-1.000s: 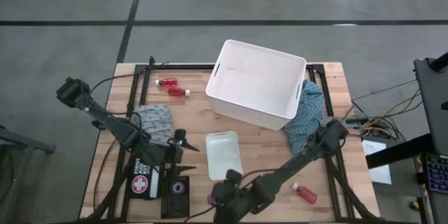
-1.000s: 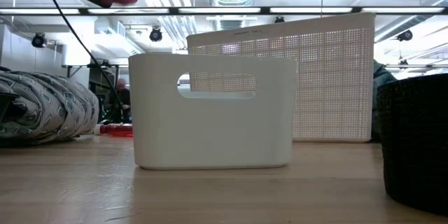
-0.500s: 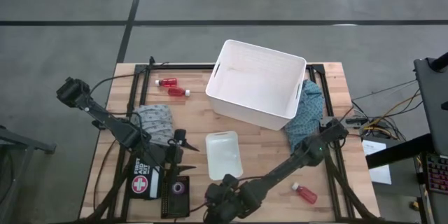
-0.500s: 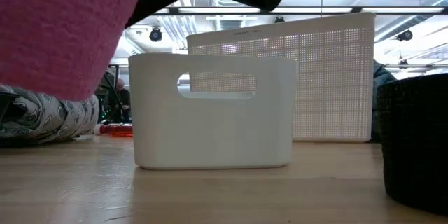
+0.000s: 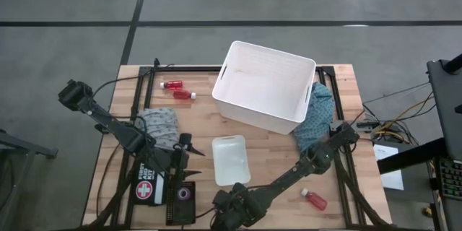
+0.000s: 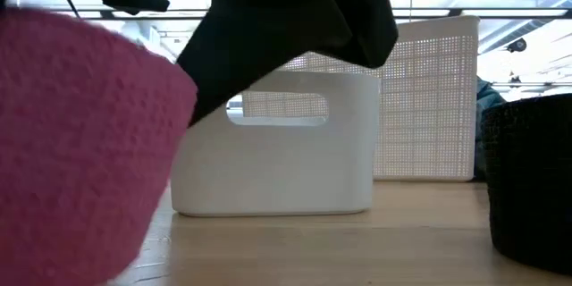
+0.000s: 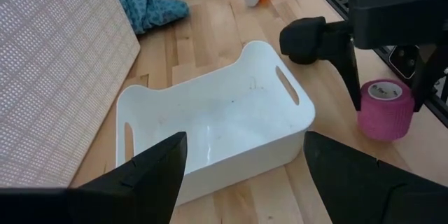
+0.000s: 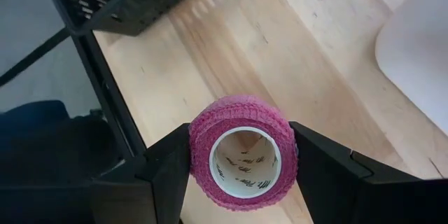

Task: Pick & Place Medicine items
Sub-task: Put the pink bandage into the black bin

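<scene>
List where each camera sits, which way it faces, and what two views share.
High: overhead, looking down on the table; both arms show.
Low: table height, facing the small white bin; the pink tape roll looms close.
Left wrist: looks past the left gripper, open, into the bin.
Right wrist: looks past the right gripper, shut on the roll.
Shared: both wrist views show the pink roll.

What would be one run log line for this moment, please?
right gripper: shut on pink tape roll, low over table near front edge | left gripper: open, empty, raised over table left of small white bin
</scene>
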